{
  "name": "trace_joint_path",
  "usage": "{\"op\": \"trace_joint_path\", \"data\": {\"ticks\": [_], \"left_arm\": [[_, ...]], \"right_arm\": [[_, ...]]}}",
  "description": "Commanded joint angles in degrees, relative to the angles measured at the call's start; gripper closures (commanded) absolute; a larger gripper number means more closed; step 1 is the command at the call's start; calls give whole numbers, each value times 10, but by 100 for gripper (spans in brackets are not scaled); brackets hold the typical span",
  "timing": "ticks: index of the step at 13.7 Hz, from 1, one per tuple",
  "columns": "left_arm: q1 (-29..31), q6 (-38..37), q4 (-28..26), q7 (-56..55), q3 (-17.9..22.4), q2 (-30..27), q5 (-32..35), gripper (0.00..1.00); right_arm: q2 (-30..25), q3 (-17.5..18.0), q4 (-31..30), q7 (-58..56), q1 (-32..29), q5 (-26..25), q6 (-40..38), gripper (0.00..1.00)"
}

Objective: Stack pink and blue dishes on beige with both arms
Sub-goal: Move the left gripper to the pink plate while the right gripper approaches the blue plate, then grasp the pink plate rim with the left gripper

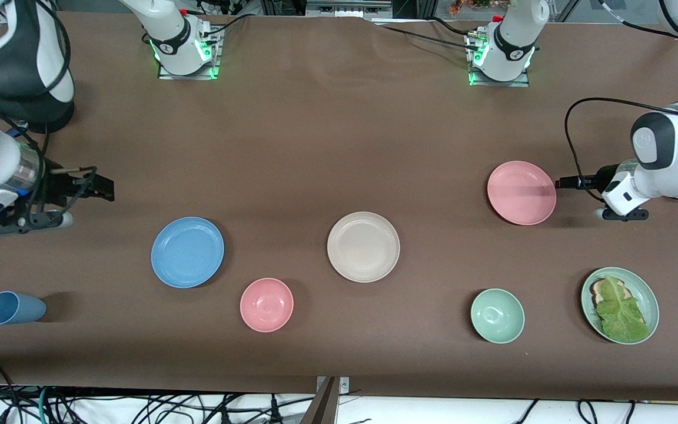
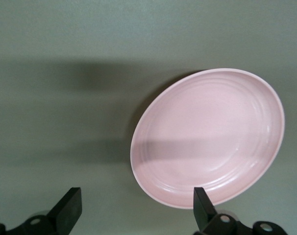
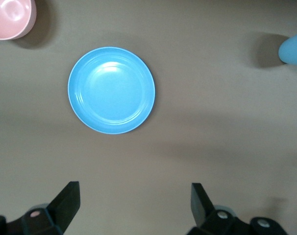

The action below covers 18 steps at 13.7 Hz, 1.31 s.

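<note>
The beige plate point(image 1: 363, 246) lies flat mid-table with nothing on it. The pink plate point(image 1: 521, 192) point(image 2: 207, 137) rests toward the left arm's end. My left gripper point(image 1: 565, 182) point(image 2: 136, 205) hangs open just beside its rim, holding nothing, with one fingertip point(image 2: 203, 205) close to the plate's edge. The blue plate point(image 1: 187, 252) point(image 3: 111, 90) lies toward the right arm's end. My right gripper point(image 1: 102, 188) point(image 3: 135, 200) is open and empty, over bare table a short way from the blue plate.
A pink bowl point(image 1: 266, 304) point(image 3: 9, 17) and a mint-green bowl point(image 1: 497, 315) sit nearer the front camera than the plates. A green plate with bread and lettuce point(image 1: 651, 300) and a tipped blue cup point(image 1: 14, 308) point(image 3: 293, 48) lie near the table's ends.
</note>
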Motion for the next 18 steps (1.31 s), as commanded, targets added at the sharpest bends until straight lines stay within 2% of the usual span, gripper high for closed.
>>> {"op": "trace_joint_path", "data": {"ticks": [1,11,18], "left_arm": [[-1,39,-24,11,3,0,-20,0],[-8,93,-24,24,1,50,-49,0],[-10,95,-18,37,0,57,-60,0]], "right_arm": [[6,5,9,6,-6,4,22,0],[8,4,2,-3,-11,20,25,0],[8,4,2,-3,-14,20,19,0]]}}
